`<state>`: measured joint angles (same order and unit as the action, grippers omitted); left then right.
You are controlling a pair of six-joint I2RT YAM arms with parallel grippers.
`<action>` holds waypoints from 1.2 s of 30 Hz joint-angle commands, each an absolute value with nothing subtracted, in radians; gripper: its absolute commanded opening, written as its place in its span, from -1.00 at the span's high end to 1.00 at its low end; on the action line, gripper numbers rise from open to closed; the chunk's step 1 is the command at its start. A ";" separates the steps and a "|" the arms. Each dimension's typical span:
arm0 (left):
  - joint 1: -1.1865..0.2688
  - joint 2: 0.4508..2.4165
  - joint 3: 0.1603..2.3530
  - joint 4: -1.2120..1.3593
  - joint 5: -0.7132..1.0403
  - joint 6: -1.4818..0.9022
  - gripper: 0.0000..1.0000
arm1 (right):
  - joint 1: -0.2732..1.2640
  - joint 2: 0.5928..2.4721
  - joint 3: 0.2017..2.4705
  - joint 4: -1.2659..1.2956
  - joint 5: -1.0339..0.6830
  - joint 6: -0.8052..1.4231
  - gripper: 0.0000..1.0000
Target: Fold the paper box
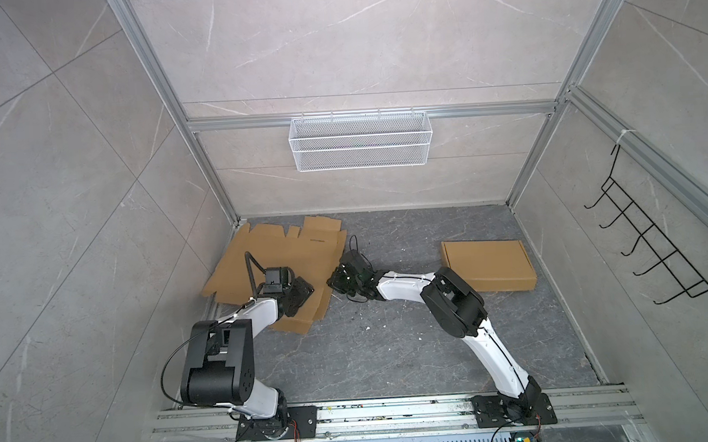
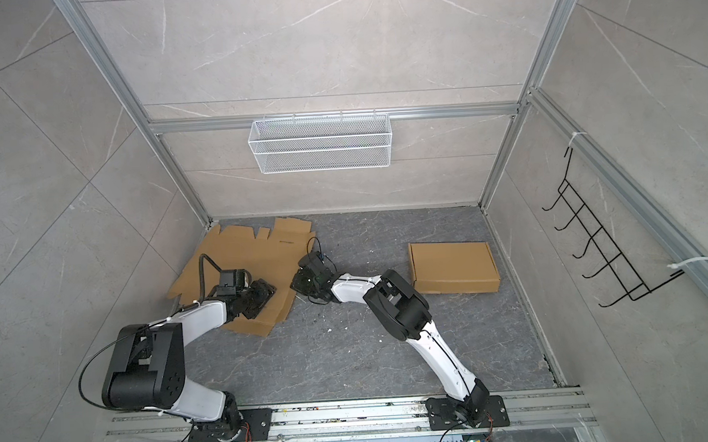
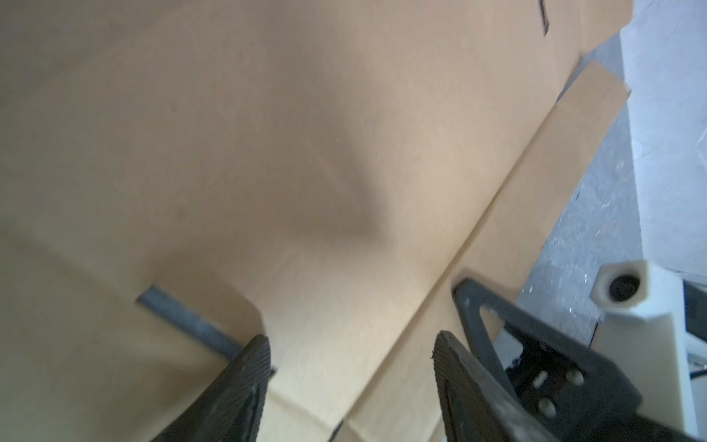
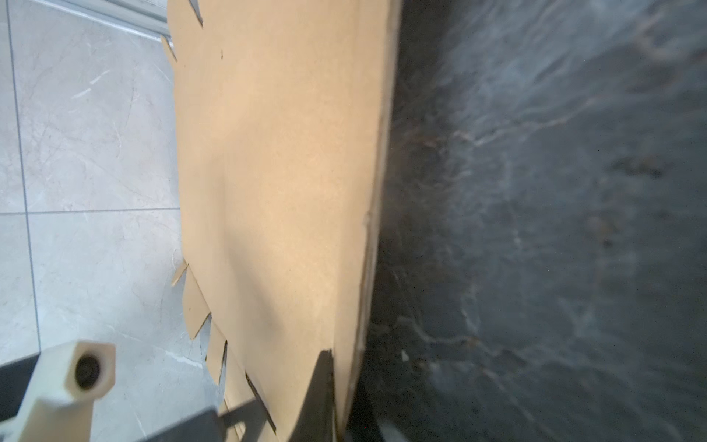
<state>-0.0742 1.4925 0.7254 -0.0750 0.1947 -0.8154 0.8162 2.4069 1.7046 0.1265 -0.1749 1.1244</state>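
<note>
Dark marbled worktop [image 1: 392, 353]: the flat paper box [image 1: 270, 251] lies left of centre, right hand [image 1: 333, 282] clamped on its right edge, left hand [image 1: 302, 296] apart above it; a folded box [image 1: 487, 265] sits at the right

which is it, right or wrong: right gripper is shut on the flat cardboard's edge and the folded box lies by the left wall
Wrong in one respect: the folded box lies by the right wall, not the left, as both top views show. The right gripper is shut on the edge of the flat cardboard.
</note>
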 commanded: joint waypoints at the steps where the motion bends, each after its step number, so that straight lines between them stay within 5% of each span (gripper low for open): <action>1: -0.077 1.348 0.882 -0.267 0.215 -0.714 -0.44 | 0.783 2.330 1.738 -0.048 -0.219 1.011 1.00; 6: -0.077 1.244 1.145 -0.560 0.205 -0.496 -0.51 | 0.692 2.154 1.679 -0.407 -0.383 0.725 1.00; 13: -0.077 1.231 1.293 -0.645 0.336 -0.350 -0.51 | 0.504 1.837 1.490 -0.852 -0.441 0.315 1.00; 18: -0.123 1.246 1.312 -0.631 0.415 -0.311 -0.47 | 0.499 1.806 1.574 -1.221 -0.136 0.100 1.00; 28: -0.250 1.316 1.238 -0.455 0.373 -0.123 -0.49 | 0.547 1.962 1.729 -1.270 0.332 -0.002 1.00; 36: -0.253 1.409 1.234 -0.337 0.382 -0.183 -0.49 | 0.631 1.931 1.777 -1.195 0.396 -0.016 1.00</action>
